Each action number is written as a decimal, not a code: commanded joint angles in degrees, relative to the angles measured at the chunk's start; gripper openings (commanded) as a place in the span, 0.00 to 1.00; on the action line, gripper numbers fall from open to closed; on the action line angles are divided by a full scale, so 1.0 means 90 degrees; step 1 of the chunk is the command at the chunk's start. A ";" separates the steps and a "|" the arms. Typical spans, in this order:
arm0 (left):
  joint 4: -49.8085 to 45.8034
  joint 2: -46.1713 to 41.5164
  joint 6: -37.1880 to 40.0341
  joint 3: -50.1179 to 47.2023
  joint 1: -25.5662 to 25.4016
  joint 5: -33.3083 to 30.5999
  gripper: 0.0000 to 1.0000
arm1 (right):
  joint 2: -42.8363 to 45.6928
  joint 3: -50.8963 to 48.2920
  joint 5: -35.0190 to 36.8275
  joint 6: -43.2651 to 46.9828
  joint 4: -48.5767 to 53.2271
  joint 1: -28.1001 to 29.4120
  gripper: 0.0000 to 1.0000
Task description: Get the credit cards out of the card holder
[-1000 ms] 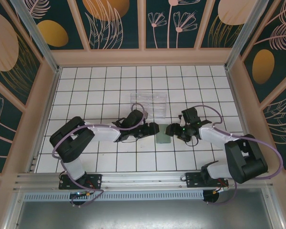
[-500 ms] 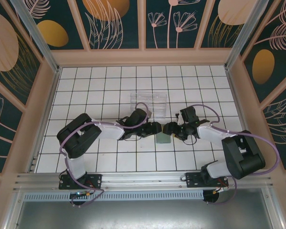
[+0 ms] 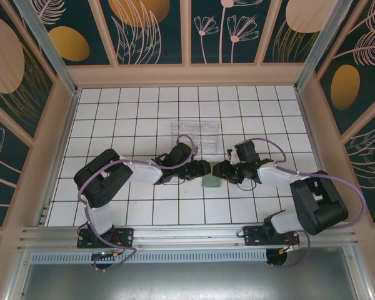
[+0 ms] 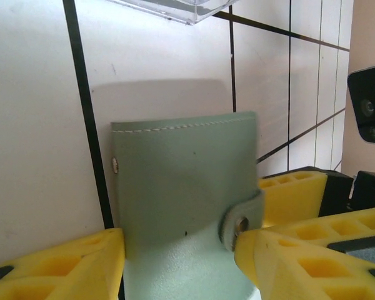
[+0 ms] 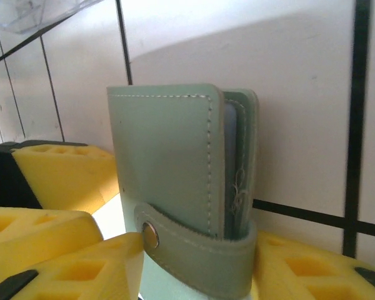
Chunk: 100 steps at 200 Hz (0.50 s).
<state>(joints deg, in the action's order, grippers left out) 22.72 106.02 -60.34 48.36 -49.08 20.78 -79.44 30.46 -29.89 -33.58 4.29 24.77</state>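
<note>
Both arms have drawn inward; left gripper [image 3: 202, 170] and right gripper [image 3: 219, 170] each pinch the snapped-shut green wallet [image 4: 181, 181] near the clear tray [image 3: 195, 132].

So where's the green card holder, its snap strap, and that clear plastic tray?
card holder [image 4: 175, 175]: left wrist view, middle of its green cover.
snap strap [image 5: 197, 253]: right wrist view, band right of the metal snap.
clear plastic tray [image 3: 197, 132]: top external view, its bare floor.
</note>
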 commanded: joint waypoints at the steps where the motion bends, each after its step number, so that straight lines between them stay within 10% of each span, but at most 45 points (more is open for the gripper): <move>1: 0.0220 -0.0113 -0.0054 -0.0002 -0.0074 0.0062 0.55 | 0.0135 0.0013 -0.0702 -0.0028 -0.0541 0.0206 0.46; 100: -0.0511 -0.1698 0.0577 -0.0267 -0.0049 -0.1126 0.53 | 0.0923 0.0049 -0.0214 0.0039 -0.0401 0.0295 0.17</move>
<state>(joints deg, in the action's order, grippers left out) 19.64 98.00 -58.89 46.63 -49.23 15.92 -75.59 30.46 -31.18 -33.61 2.35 27.00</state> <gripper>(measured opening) 0.532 0.195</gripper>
